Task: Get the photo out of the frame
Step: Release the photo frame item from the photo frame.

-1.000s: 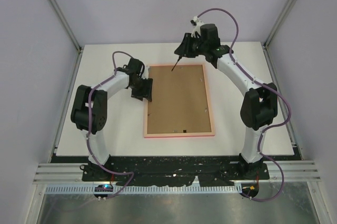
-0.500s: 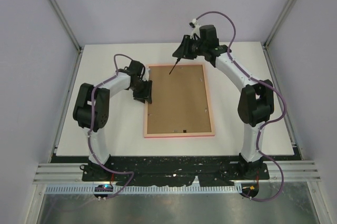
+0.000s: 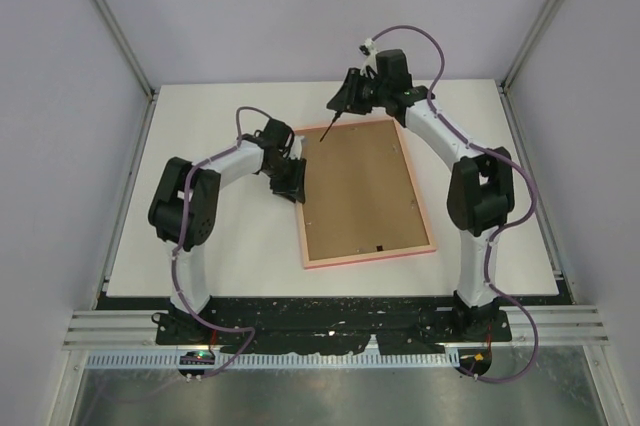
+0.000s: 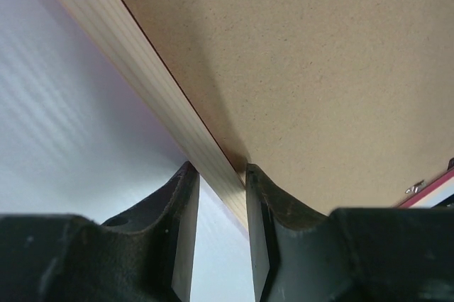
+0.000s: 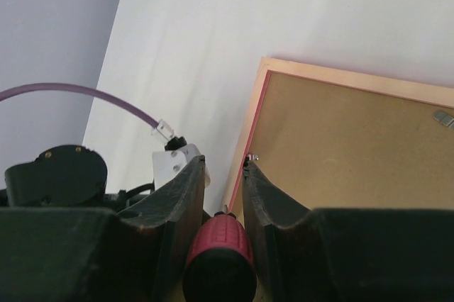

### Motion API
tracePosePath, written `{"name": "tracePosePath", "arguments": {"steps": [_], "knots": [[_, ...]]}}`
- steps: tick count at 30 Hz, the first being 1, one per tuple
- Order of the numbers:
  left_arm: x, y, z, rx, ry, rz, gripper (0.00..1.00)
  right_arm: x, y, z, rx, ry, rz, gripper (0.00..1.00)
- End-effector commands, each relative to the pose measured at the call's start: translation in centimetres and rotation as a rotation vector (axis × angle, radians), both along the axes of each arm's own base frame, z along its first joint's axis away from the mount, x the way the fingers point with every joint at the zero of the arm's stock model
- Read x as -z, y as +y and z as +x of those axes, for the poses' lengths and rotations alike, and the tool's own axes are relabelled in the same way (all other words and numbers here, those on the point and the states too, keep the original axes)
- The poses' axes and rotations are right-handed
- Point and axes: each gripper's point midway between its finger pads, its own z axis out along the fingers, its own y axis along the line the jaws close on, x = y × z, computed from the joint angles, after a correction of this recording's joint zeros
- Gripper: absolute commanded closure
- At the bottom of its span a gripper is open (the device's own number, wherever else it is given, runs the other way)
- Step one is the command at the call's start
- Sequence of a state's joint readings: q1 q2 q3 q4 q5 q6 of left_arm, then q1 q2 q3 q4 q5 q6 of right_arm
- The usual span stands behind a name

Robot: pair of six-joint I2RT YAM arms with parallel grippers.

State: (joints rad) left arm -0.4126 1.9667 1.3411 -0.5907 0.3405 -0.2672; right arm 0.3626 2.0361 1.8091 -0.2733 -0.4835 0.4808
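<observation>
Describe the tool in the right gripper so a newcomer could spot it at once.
On the white table lies a pink-rimmed frame, brown back up. At its far left corner hovers the right gripper, and clamped between its fingers is the tool. It is the only red-handled item here, with a thin dark shaft pointing toward that corner.

You've got the thin pink rectangular picture frame (image 3: 371, 257) lying back side up, askew, near end angled rightward.

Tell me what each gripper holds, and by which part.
The left gripper pinches the frame by its pale side rim, one finger over the backing board. The right gripper holds a red-handled tool by its handle.
</observation>
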Motion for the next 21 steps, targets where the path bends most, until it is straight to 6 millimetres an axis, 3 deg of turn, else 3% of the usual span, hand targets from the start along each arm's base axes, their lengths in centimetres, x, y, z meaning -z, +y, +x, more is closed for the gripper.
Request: {"name": "tracePosePath", "arguments": {"steps": [1, 8, 15, 21], "knots": [[-1.4, -3.3, 1.1, 0.035, -0.033, -0.107, 0.65, -1.1, -0.4, 2.8, 0.082, -0.052, -0.012, 0.92], [-1.9, -2.8, 3.1, 0.017, -0.131, -0.068, 0.63, 1.9, -0.6, 4.7, 0.11, -0.028, -0.08, 0.92], [-2.4, -2.8, 4.3, -0.016, -0.181, -0.081, 0.55, 3.1, -0.1, 5.7, 0.124, 0.001, -0.085, 0.92], [-3.5, -2.0, 4.9, -0.036, -0.215, -0.15, 0.54, 4.3, 0.9, 6.0, 0.137, 0.03, -0.094, 0.92]]}}
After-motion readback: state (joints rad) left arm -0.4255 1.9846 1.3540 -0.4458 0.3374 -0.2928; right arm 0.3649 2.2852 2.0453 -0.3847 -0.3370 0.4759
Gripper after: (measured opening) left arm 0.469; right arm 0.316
